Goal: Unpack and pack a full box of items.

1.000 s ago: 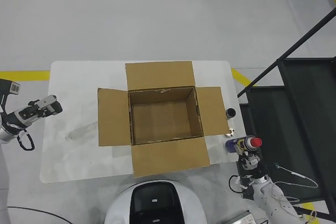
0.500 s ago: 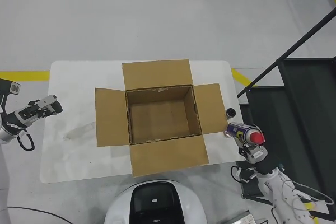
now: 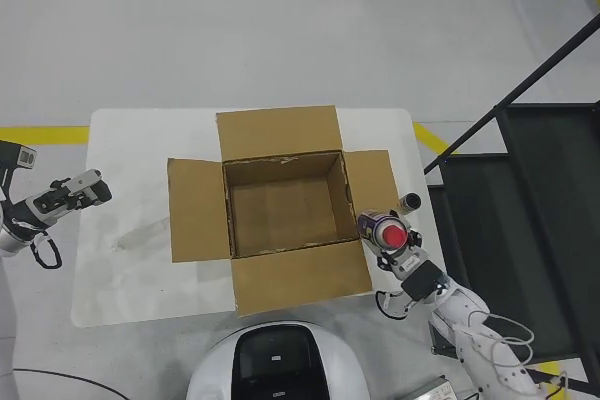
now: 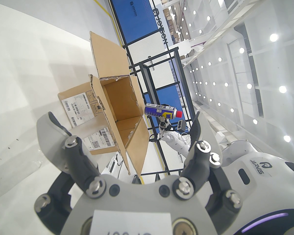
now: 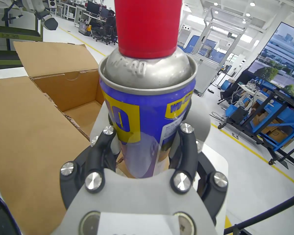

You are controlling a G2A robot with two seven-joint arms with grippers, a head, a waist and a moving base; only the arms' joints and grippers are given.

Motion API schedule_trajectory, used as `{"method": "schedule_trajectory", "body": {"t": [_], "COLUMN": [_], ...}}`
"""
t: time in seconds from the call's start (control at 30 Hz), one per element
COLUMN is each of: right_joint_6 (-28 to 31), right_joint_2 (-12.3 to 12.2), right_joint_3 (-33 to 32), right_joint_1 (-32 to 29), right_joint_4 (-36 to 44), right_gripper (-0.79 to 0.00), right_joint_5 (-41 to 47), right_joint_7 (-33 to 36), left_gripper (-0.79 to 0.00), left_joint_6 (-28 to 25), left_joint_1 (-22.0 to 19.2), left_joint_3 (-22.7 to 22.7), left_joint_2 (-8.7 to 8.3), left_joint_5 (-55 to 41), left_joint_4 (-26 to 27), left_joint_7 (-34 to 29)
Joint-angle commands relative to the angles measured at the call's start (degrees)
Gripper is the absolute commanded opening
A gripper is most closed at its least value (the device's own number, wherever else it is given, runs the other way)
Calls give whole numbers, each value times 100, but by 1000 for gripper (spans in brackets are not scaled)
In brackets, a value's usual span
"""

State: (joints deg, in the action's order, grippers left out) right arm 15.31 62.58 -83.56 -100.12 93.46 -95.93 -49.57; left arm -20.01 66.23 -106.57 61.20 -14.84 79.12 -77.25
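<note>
An open cardboard box (image 3: pixel 285 205) with all flaps spread stands on the middle of the white table (image 3: pixel 130 180); its inside looks bare. My right gripper (image 3: pixel 392 252) is shut on a blue spray can with a red cap (image 3: pixel 383 231), held over the box's right flap near the front right corner. That spray can (image 5: pixel 147 84) rises between the right gripper's fingers (image 5: pixel 186 145), with the box (image 5: pixel 39 113) beside it. My left gripper (image 3: pixel 92 188) stands open off the table's left edge, holding nothing. From the left wrist, the box (image 4: pixel 117 108) and the spray can (image 4: pixel 161 112) lie beyond its fingers (image 4: pixel 73 147).
A small dark bottle (image 3: pixel 410 201) stands at the table's right edge, just beyond the right flap. A black metal stair frame (image 3: pixel 540 180) rises close to the table's right side. Bare table surface lies left of the box.
The right arm has carried the spray can from off the table's right edge leftward to above the box's right flap. The box shifted slightly left. The left arm stayed still.
</note>
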Motion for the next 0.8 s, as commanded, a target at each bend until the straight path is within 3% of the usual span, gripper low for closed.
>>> {"method": "schedule_trajectory", "body": {"t": [0.0, 0.53, 0.63, 0.77], "right_joint_6": [3, 3, -121, 45], "right_joint_2": [1, 1, -11, -68], "right_joint_3": [10, 10, -133, -505], "right_joint_1": [5, 5, -20, -129], "right_joint_4": [15, 15, 277, 1320], "right_gripper": [-785, -785, -785, -785], "right_joint_5": [-1, -1, -52, -281], "right_joint_7": [22, 22, 460, 1319], "left_gripper": [0, 0, 0, 0], "left_joint_6": [0, 0, 0, 0], "left_joint_1": [0, 0, 0, 0], "left_joint_3": [0, 0, 0, 0], "left_joint_2": [0, 0, 0, 0], "left_joint_5": [0, 0, 0, 0], "left_joint_4": [0, 0, 0, 0], "left_joint_7": [0, 0, 0, 0]}}
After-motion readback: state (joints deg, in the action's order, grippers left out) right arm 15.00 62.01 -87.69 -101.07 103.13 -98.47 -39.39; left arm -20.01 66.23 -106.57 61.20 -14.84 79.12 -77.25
